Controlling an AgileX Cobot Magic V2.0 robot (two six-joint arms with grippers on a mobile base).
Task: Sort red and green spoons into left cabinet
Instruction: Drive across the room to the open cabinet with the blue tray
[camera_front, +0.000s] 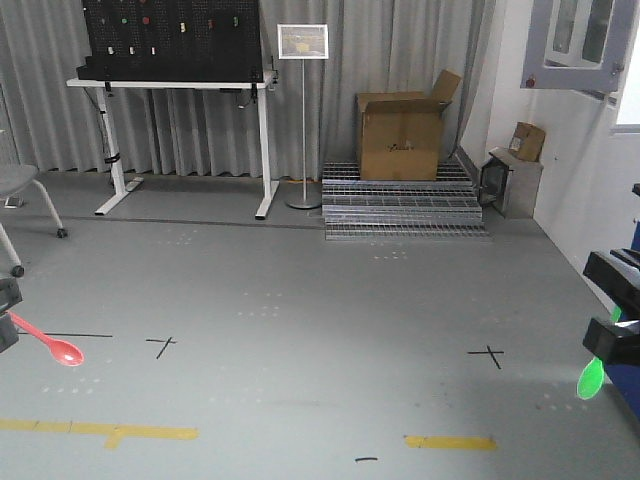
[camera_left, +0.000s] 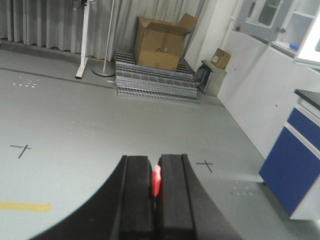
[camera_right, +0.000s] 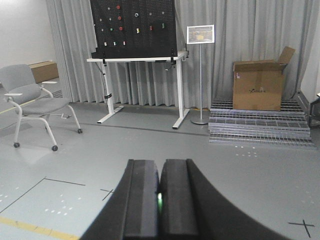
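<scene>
My left gripper (camera_front: 5, 322) shows at the left edge of the front view, shut on the handle of the red spoon (camera_front: 52, 344), whose bowl points right and down above the floor. In the left wrist view a sliver of the red spoon (camera_left: 156, 181) sits pinched between the closed black fingers (camera_left: 137, 190). At the right edge, my right gripper (camera_front: 612, 342) is shut on the green spoon (camera_front: 592, 378), bowl hanging down. The right wrist view shows only a thin green strip (camera_right: 159, 200) between its closed fingers (camera_right: 175, 195). The left cabinet is out of view.
A white desk (camera_front: 170, 86) with a black pegboard stands at the back left, a sign stand (camera_front: 302, 120) beside it. A cardboard box (camera_front: 402, 135) sits on stacked metal grates (camera_front: 400, 205). A grey chair (camera_right: 35, 100) stands left; a blue cabinet (camera_left: 300, 160) stands right.
</scene>
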